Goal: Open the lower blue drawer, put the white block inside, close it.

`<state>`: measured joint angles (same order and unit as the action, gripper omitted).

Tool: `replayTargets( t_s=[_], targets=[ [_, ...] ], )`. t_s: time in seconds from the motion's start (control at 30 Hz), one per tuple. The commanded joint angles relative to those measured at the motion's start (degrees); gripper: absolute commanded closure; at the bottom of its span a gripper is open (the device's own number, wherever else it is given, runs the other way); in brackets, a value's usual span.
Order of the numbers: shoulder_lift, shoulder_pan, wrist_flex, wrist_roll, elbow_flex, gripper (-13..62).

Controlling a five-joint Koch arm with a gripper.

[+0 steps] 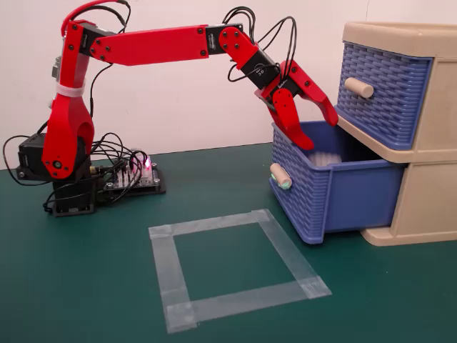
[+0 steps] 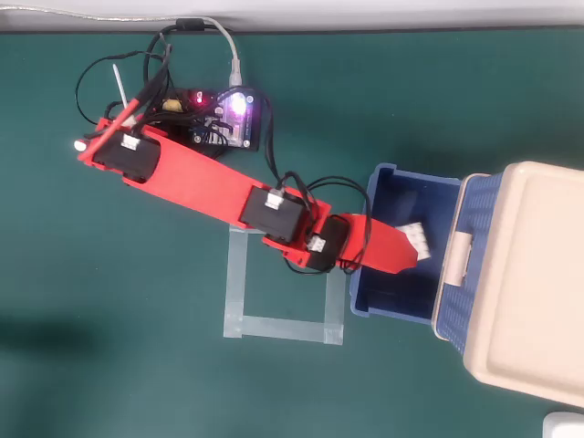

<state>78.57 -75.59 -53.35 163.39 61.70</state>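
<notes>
The lower blue drawer (image 1: 357, 193) is pulled out of the beige frame (image 1: 428, 204), and its peg handle with teal ends (image 1: 280, 176) faces left. In the overhead view the drawer (image 2: 388, 182) is open, and the white block (image 2: 419, 238) lies inside it, studs up, at the gripper's tip. My red gripper (image 1: 319, 133) hangs over the drawer's opening with its jaws spread apart; nothing is held between them. One finger (image 1: 300, 136) dips below the drawer's rim. From above, the gripper (image 2: 406, 251) partly covers the block.
The upper blue drawer (image 1: 382, 86), with a plain beige handle (image 1: 359, 87), is shut above. A square of clear tape (image 1: 235, 268) marks the green mat in front of the arm. A control board with lit LEDs (image 1: 136, 171) and loose cables sits by the arm's base.
</notes>
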Motion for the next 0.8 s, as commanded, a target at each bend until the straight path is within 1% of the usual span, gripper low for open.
replayTargets(
  t_s=[0.0,0.1,0.17,0.27,0.3,0.43,0.53,0.7,0.77],
  targets=[
    [9.14,-0.88,-0.7,2.55,-2.99,15.7],
    [20.04,-0.53,-6.77,2.2,-0.26,15.7],
    [26.72,-0.35,-20.3,-3.08,5.19,15.8],
    [28.56,0.35,-32.96,-14.06,11.87,15.9],
    [28.13,0.88,-33.66,-15.73,13.54,15.9],
    [20.13,1.85,-29.53,-16.08,16.17,15.9],
    [10.72,1.41,-20.3,-14.06,15.12,16.0],
    [-1.05,0.88,-5.54,-10.99,8.61,15.9],
    [-6.42,-0.97,-1.23,-10.55,2.72,15.9]
  ],
)
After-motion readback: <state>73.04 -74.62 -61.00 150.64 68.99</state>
